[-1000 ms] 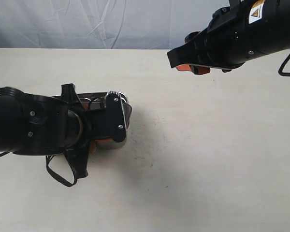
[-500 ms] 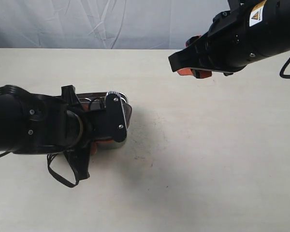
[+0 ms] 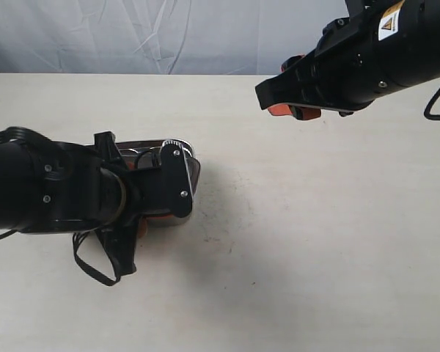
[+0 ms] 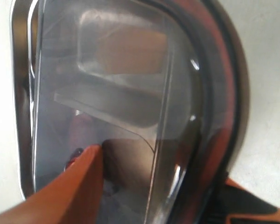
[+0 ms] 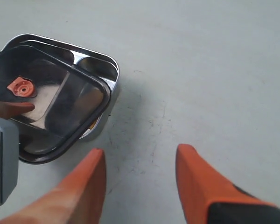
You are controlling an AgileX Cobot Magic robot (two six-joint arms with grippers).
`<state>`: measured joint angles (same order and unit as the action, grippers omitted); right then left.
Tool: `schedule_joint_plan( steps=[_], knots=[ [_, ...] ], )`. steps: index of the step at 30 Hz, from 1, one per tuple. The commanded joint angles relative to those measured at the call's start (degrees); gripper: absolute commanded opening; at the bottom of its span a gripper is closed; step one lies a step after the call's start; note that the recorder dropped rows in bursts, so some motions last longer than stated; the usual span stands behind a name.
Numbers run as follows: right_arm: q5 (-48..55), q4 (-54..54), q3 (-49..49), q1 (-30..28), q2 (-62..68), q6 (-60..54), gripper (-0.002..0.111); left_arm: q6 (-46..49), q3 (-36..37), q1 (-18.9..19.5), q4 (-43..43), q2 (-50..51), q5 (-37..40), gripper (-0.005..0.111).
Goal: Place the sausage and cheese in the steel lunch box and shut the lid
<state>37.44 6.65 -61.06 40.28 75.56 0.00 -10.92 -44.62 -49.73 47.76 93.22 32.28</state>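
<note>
Closest to you in the exterior view is a wide band of bare table (image 3: 293,293). That's your free room, and it runs all the way up the right half too. The one thing dangling into it is the black cable loop (image 3: 95,268) under the left arm (image 3: 44,194), hanging low by the tabletop.

Next back, the left arm lies low over the steel lunch box (image 5: 102,59), which sits left of centre. The lid (image 5: 60,107) is on top of the box but sits skewed. In the right wrist view the box's shiny rim and the rounded ends of its compartments peek out along one side. The orange valve tab (image 5: 21,87) faces up.

The left gripper (image 4: 161,164) straddles one end of the lid, with one orange finger (image 4: 79,186) lying on the plastic and the other just past the lid's orange-lined edge. You can't tell from here whether it's actually clamping. As for the sausage and cheese, I can't make them out through the dark plastic.

Further back, the right gripper (image 3: 293,108) hangs in the air well apart from the box. Its fingers are spread wide with only bare table showing between them.

Behind that, the table's far edge runs straight across and meets a pale wrinkled backdrop (image 3: 169,37).
</note>
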Motion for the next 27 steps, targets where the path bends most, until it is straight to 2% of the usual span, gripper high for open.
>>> schedule_joint_plan(
  steps=[1, 15, 20, 27],
  knots=[
    [-0.09, 0.43, 0.23, -0.31, -0.39, 0.0, 0.046, -0.57, 0.65, -0.09, -4.75, 0.52, -1.37, 0.047],
    [0.85, 0.66, 0.23, -0.31, -0.39, 0.0, 0.046, -0.57, 0.65, -0.09, -4.64, 0.51, -4.0, 0.047],
    [0.85, 1.16, 0.23, -0.31, -0.39, 0.0, 0.046, -0.57, 0.65, 2.81, -4.44, 0.51, -4.12, 0.047],
    [0.88, 1.34, 0.23, -0.31, -0.39, 0.0, 0.046, -0.57, 0.65, 2.91, -7.38, 0.51, -6.79, 0.047]
  ],
)
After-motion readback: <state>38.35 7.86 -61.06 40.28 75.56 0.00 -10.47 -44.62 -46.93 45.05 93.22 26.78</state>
